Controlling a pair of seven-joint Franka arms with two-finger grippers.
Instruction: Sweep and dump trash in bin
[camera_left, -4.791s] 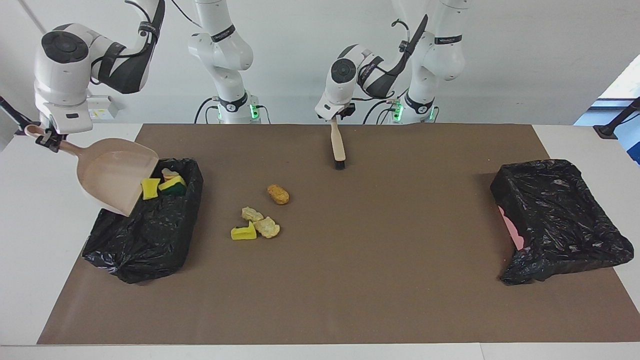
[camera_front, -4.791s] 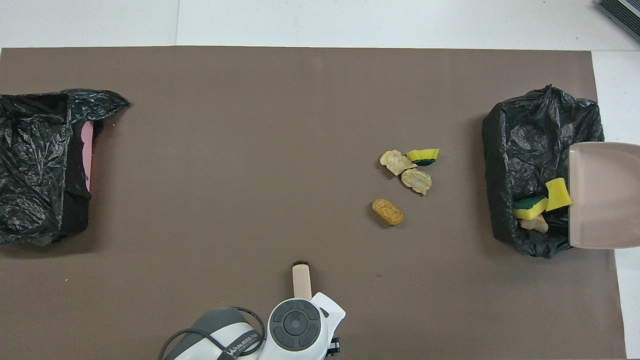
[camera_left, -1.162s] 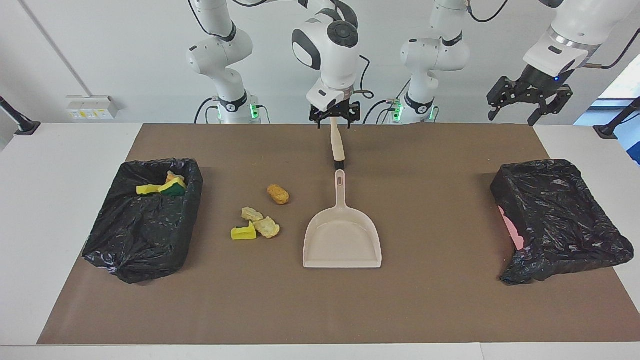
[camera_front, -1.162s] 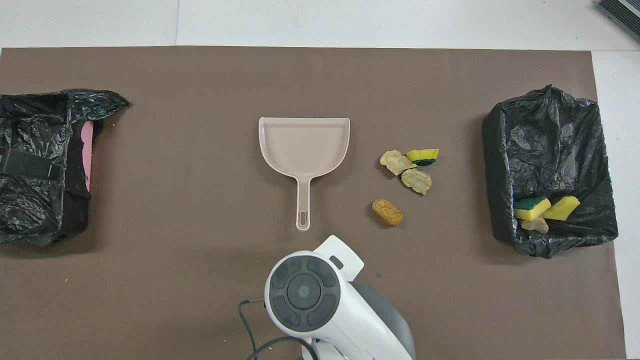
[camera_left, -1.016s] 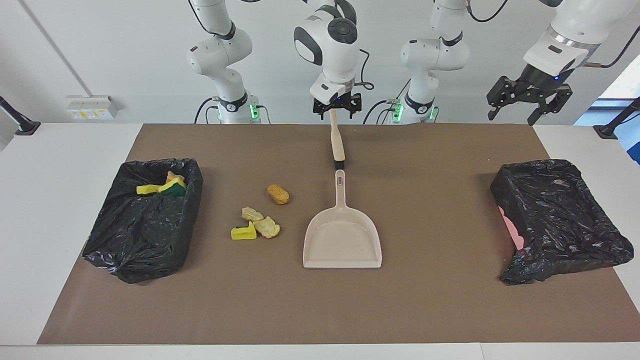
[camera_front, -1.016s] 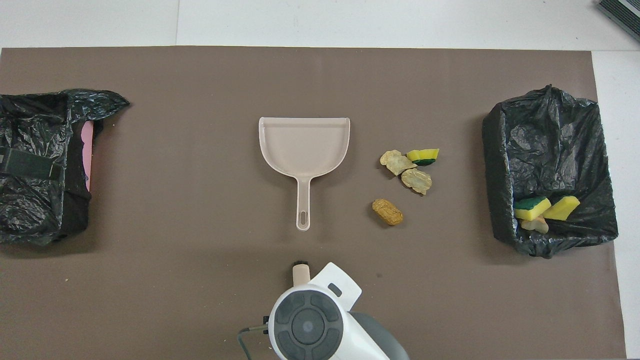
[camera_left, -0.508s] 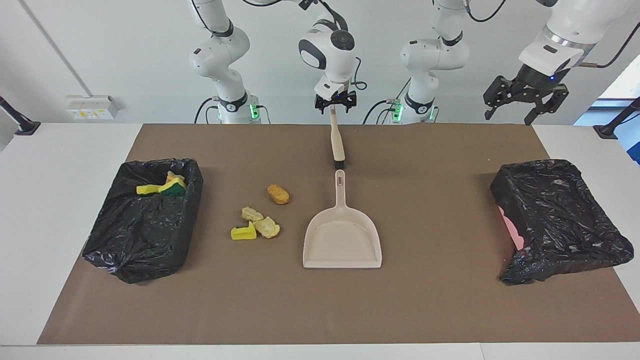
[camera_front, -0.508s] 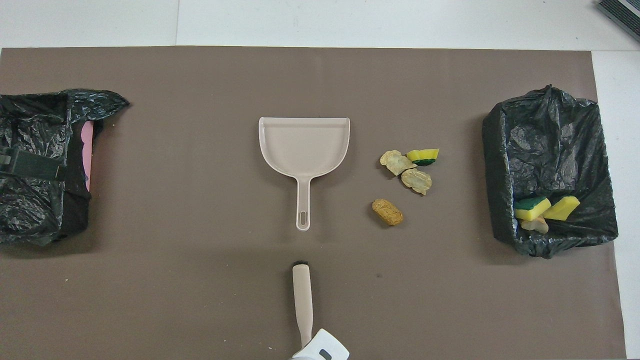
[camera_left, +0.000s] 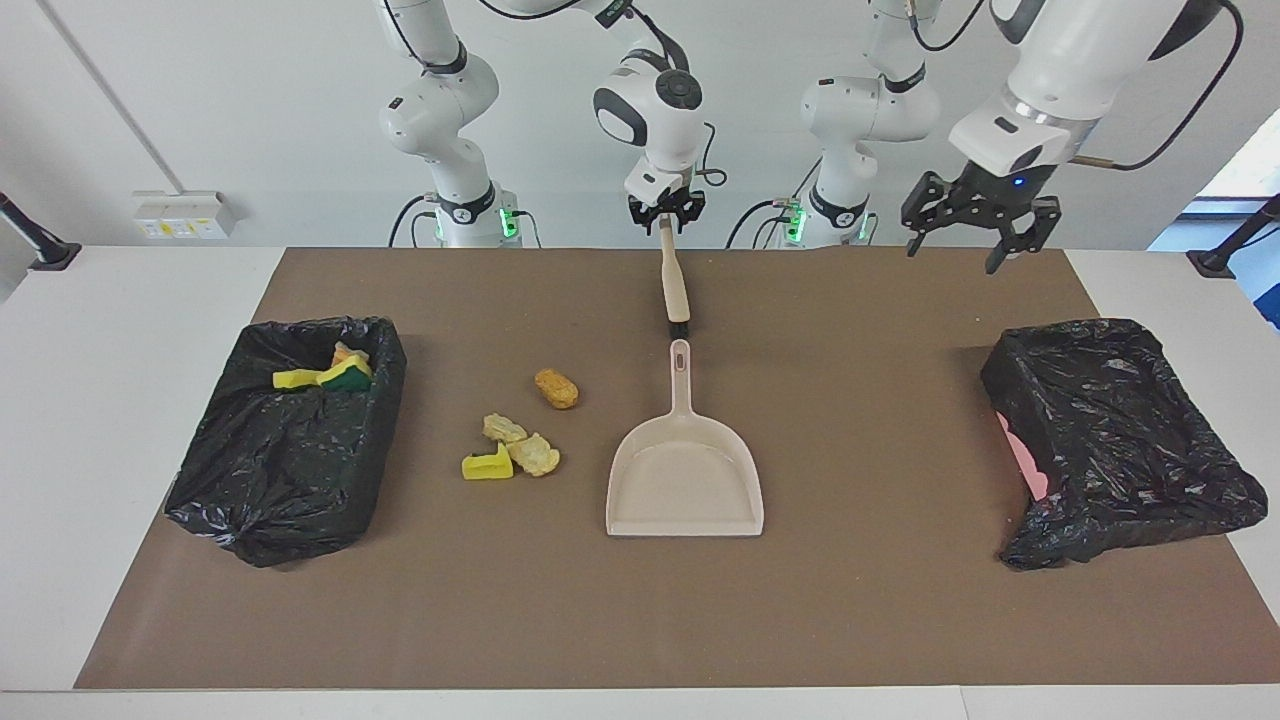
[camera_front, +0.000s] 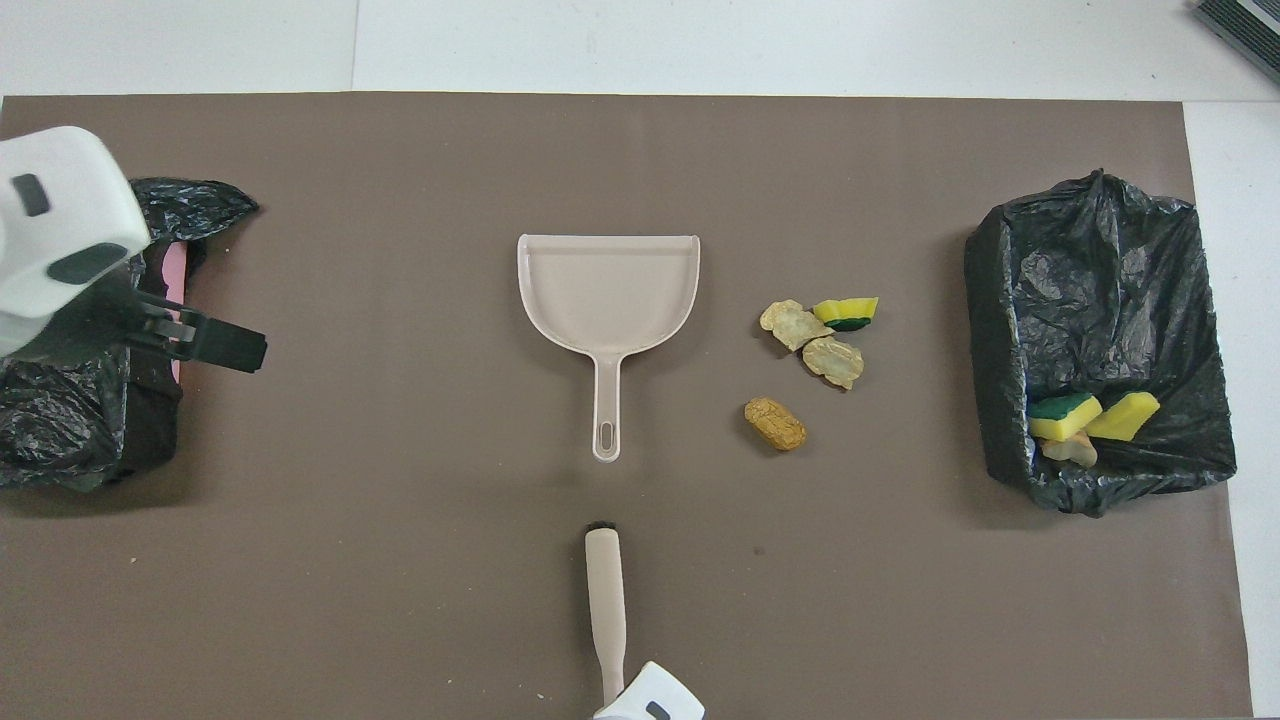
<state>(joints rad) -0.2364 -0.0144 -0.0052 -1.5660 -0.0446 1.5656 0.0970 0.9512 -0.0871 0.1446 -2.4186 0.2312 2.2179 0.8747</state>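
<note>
Right gripper (camera_left: 664, 222): upper middle of the facing frame, at the top end of the brush handle; I cannot tell whether it has clamped the handle.
Left gripper (camera_left: 975, 245): spread wide and holding nothing, up in the air at the upper right of the facing frame, over the mat's edge near the emptier bin.
Mat (camera_left: 850, 600): brown, covers most of the table.
Emptier bin (camera_left: 1120, 430): black-bagged, right of the facing frame, something pink at its edge.
Trash bin (camera_left: 290, 470): black-bagged, left of the facing frame, with yellow and green scraps (camera_left: 325, 375) already lying in its upper corner.
Dustpan (camera_left: 685, 480): centre of the frame, flat on the mat, handle toward the robots. It is probably light, stiff plastic; best taken by the handle.
Brush (camera_left: 675, 285): just above the dustpan handle, bristles on the mat. It looks rigid; grip near the handle's end.
Trash (camera_left: 520, 445): loose cluster between dustpan and trash bin, plus an orange-brown lump (camera_left: 556, 388) slightly higher. Likely feather-light and spongy, so it may roll or skid; sweep gently rather than pinch.
</note>
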